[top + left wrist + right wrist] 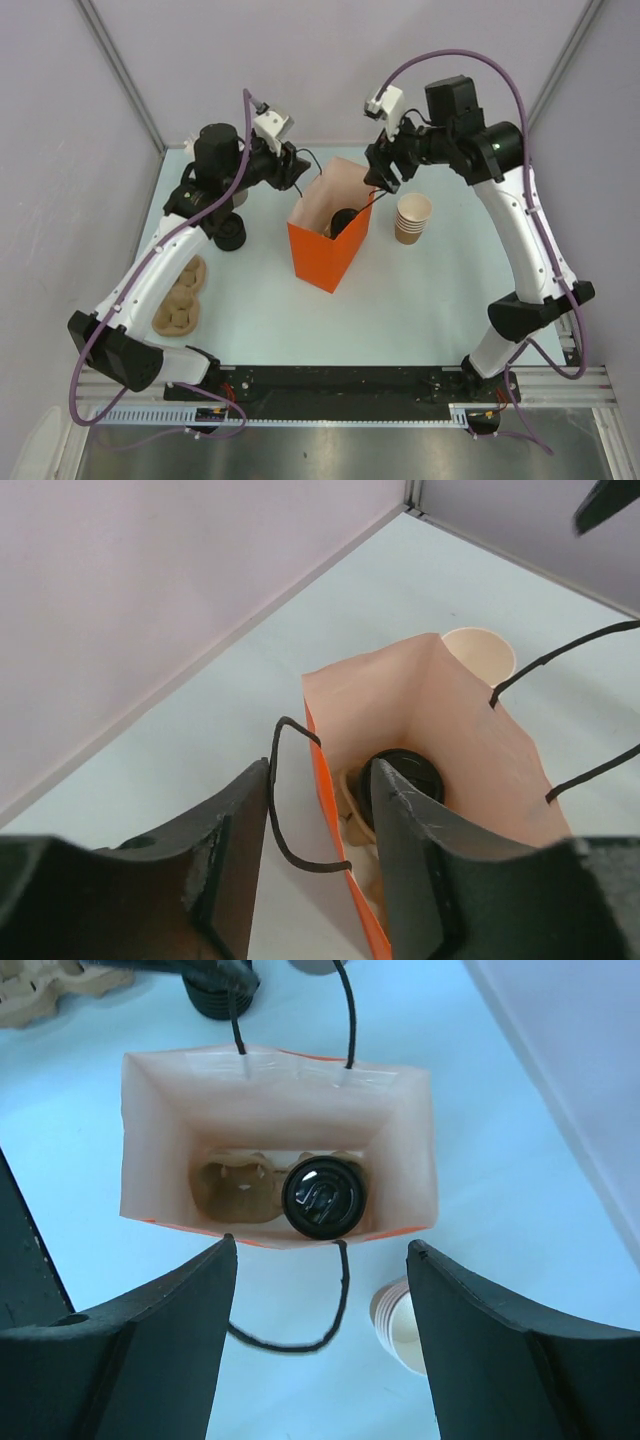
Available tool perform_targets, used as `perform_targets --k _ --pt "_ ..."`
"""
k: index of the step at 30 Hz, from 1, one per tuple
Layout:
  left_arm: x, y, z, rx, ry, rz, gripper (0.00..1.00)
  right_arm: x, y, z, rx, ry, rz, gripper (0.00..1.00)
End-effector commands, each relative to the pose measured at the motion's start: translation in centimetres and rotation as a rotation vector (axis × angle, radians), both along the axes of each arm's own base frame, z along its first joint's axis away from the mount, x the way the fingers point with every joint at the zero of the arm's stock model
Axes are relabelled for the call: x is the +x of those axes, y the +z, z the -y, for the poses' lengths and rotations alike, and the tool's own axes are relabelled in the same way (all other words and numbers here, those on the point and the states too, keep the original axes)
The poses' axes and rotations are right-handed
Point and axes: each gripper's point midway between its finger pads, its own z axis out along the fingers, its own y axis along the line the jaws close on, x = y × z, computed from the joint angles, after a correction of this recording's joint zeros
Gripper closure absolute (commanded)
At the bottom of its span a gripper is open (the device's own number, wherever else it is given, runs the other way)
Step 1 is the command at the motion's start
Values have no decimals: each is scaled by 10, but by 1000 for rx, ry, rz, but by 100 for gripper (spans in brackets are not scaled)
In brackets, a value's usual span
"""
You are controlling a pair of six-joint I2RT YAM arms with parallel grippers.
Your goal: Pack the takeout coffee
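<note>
The takeout coffee [322, 1197] stands inside the orange paper bag [325, 255], low at the bottom, with its black lid facing up. It sits in a brown cup carrier [235, 1190] that lies in the bag; the place beside it in the carrier has no cup.

My right tool [320, 1250] is beside the right edge of the bag, released, with the fingers wide apart and touching nothing. My left tool [320, 780] is at the 11 o'clock side of the bag, also released. One black cord handle [280, 810] and the bag's edge lie between its fingers, but the fingers do not press them.

On the surface [420, 300], a stack of paper cups [412, 218] stands at 3 o'clock of the bag, and a stack of black lids [228, 232] at 9 o'clock.
</note>
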Motion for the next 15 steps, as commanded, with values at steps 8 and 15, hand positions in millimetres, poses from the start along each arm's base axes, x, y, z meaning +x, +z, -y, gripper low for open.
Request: perform_targets --k 8,15 --pt "-3 62 -38 -54 78 151 14 -47 36 40 84 35 258 18" --pt "-14 81 -71 -46 127 196 0 -60 6 49 92 37 274 14"
